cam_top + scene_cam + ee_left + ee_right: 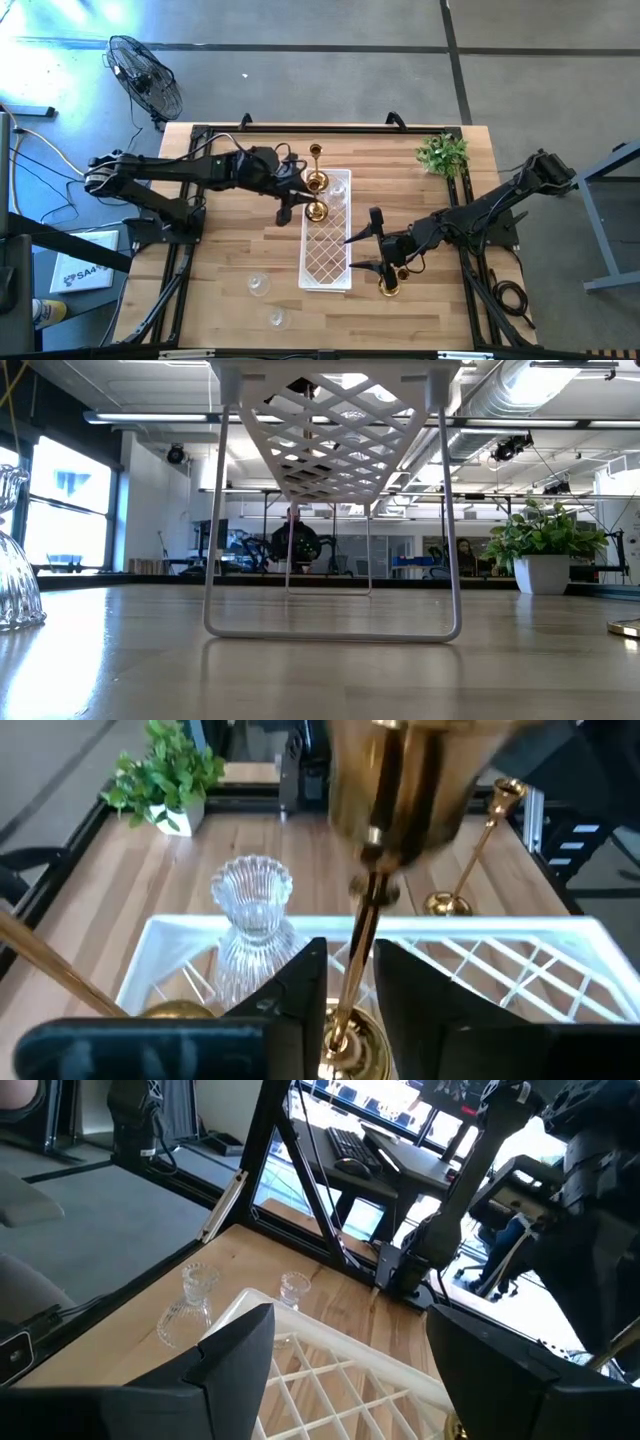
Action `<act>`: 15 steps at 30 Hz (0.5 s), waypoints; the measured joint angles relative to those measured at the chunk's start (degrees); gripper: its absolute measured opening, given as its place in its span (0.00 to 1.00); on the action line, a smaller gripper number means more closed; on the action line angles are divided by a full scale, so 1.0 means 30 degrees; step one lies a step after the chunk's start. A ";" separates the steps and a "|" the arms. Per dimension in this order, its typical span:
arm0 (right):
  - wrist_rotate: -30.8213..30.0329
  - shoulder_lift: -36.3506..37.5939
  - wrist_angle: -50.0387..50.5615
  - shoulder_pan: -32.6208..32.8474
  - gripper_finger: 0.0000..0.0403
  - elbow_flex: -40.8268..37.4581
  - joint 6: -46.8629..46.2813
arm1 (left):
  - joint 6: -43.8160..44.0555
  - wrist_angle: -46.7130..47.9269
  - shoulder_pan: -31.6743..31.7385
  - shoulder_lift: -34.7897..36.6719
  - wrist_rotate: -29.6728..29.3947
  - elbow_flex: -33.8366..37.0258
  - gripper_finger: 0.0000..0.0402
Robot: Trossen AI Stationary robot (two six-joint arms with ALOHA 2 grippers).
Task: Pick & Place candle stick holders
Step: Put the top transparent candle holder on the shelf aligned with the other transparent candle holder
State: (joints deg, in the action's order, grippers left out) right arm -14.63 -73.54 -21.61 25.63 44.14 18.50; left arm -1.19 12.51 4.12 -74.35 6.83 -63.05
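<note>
A: Worktop (220, 250), largest item first. White lattice tray (328, 262) runs lengthwise down the middle, between the two arms. Green plant (443, 153) at the far corner, well off from either set of jaws.

B: Which arm is on the job?

A: Left gripper (290, 203), at the tray's far end. In the left wrist view its jaws (350, 990) stand close on either side of a brass holder's thin stem (362, 935), the stem upright and running straight up between them, the round base just below. I judge them closed on it, or all but.

B: And the right?

A: Right gripper (375, 248), beside the tray's near end, jaws spread wide, nothing between them. A brass holder (389, 284) sits just by them on the worktop, so that arm is the nearer one for it.

B: Count?

A: Brass holders, three: one at the left jaws (316, 209), a tall thin-stemmed one (316, 170) just beyond, and the one by the right jaws. Glass holders, three: one in the tray (252, 910) next to the left jaws, and two loose on the worktop (258, 285) (276, 318), well off from both arms. Tray, one. Plant, one.
</note>
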 joint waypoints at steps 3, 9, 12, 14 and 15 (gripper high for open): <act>0.0000 0.0000 0.0001 0.0000 0.64 0.0000 0.0000 | 0.0000 0.0181 0.0000 -0.0057 0.0006 0.0022 0.22; 0.0000 0.0000 0.0003 -0.0007 0.64 0.0000 0.0000 | -0.0004 0.0162 0.0000 -0.0035 0.0007 0.0022 0.23; 0.0000 0.0000 0.0001 -0.0007 0.64 0.0000 0.0000 | -0.0001 0.0419 0.0000 -0.0035 0.0007 0.0015 0.23; 0.0000 0.0000 0.0004 -0.0007 0.64 0.0000 0.0000 | 0.0000 0.0557 0.0000 -0.0035 0.0006 0.0015 0.23; 0.0000 0.0000 0.0001 -0.0007 0.64 0.0000 0.0000 | 0.0000 0.0543 0.0000 -0.0035 -0.0001 0.0015 0.23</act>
State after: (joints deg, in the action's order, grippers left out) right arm -14.63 -73.54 -21.61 25.61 44.14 18.50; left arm -1.19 14.14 4.12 -74.46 6.83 -63.00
